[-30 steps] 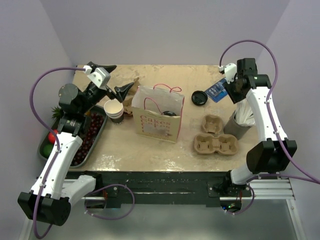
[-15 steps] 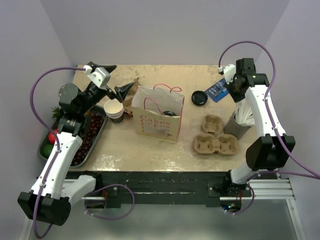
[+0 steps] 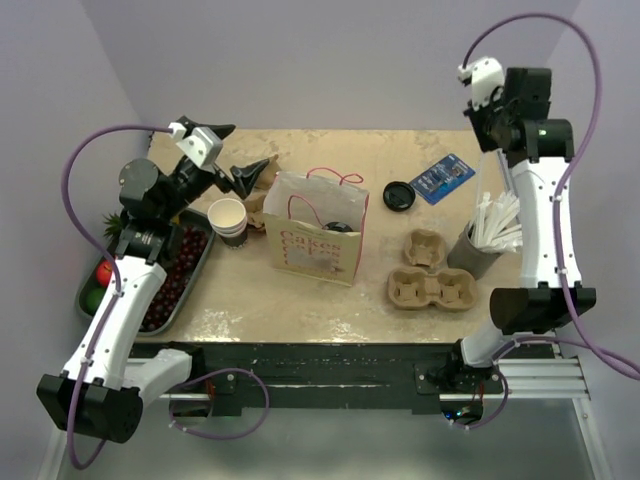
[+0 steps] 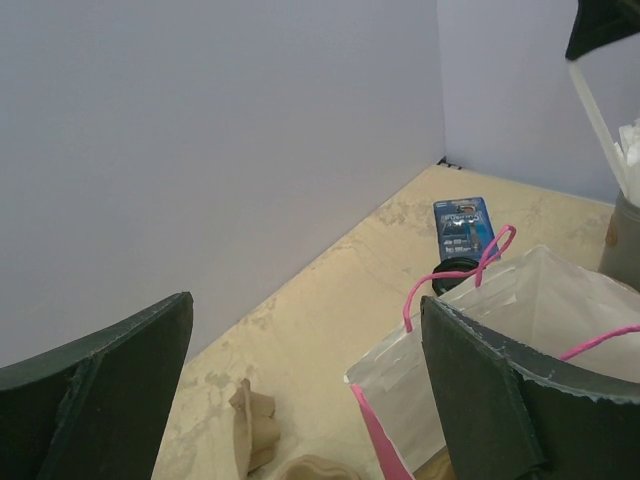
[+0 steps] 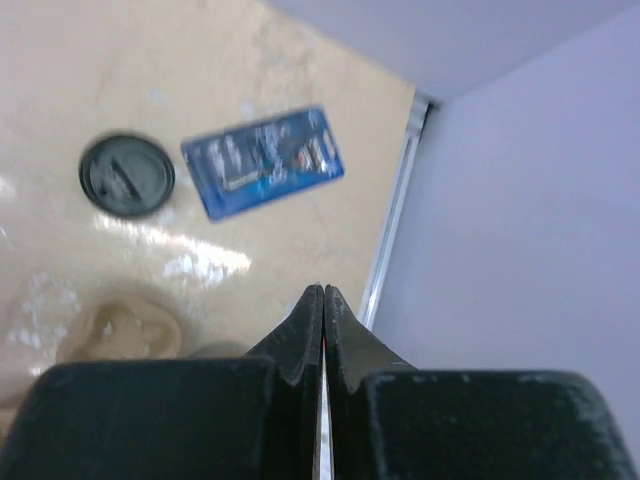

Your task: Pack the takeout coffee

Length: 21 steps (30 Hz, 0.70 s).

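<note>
The takeout coffee cannot be made out for certain. A dark shape (image 3: 337,223) shows in the mouth of the white paper bag (image 3: 315,235) with pink handles, and I cannot tell what it is. My left gripper (image 3: 245,148) hangs wide open above the back left of the table, beside the bag (image 4: 500,330), with nothing between its fingers (image 4: 110,370). My right gripper (image 5: 322,290) is shut on a white stick. It is raised high over the back right corner (image 3: 490,112), above the blue packet (image 5: 262,160).
Stacked lidless cups (image 3: 228,220) stand left of the bag. A loose black lid (image 3: 398,195) and the blue packet (image 3: 442,178) lie behind it to the right. Cardboard cup carriers (image 3: 430,270), a holder of white sticks (image 3: 487,238) and a fruit tray (image 3: 170,275) are also on the table.
My right gripper has closed and risen from beside the blue packet to high over the back right corner. The left arm has barely shifted and stays open.
</note>
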### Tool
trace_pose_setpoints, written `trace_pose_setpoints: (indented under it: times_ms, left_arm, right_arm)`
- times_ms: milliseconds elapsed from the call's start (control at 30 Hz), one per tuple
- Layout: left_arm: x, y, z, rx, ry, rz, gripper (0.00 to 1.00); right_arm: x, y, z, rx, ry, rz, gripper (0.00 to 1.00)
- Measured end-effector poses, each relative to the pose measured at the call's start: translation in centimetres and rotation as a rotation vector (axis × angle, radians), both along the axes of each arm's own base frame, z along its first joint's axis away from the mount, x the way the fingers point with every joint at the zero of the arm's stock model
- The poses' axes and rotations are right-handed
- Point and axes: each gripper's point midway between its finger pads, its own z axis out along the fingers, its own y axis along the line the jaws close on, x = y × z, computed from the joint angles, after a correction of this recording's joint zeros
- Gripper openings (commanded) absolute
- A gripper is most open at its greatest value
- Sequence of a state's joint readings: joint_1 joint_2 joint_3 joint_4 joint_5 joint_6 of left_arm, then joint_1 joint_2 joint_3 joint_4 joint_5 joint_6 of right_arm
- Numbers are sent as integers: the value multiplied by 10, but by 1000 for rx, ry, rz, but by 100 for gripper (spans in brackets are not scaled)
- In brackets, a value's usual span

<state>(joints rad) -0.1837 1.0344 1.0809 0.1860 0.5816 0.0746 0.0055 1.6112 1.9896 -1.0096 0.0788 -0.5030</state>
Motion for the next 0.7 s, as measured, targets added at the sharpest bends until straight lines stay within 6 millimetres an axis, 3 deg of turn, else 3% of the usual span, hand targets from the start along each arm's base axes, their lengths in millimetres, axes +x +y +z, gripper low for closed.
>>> trace_pose_setpoints:
  times_ms: [100,233,267,300,367,500,600,700]
  left_arm:
    - [5,-1,2,-2,5,-1,100]
    - [15,-3,5,-2,12,-1,100]
    - [18,-3,6,-2,16,-1,100]
    - [28,-5,10,-3,28,0,100]
    - [29,-5,8,-1,41,2,100]
    - [42,-3,12,3,59,31,100]
    - [49,-1,10,11,83,51,100]
    - [57,1,8,21,104,69,100]
  right_arm:
    - [12,13,58,64,-167,41,0]
    - [25,46,117,179,-340,187,0]
    - [29,56,127,211,-366,236,0]
    - [41,87,136,320,-395,364,0]
    - [42,98,132,358,-378,397,0]
    - [42,148,131,507,-339,543,0]
    - [25,190,141,591,-328,668,0]
    - [6,220,158,656,-339,772,0]
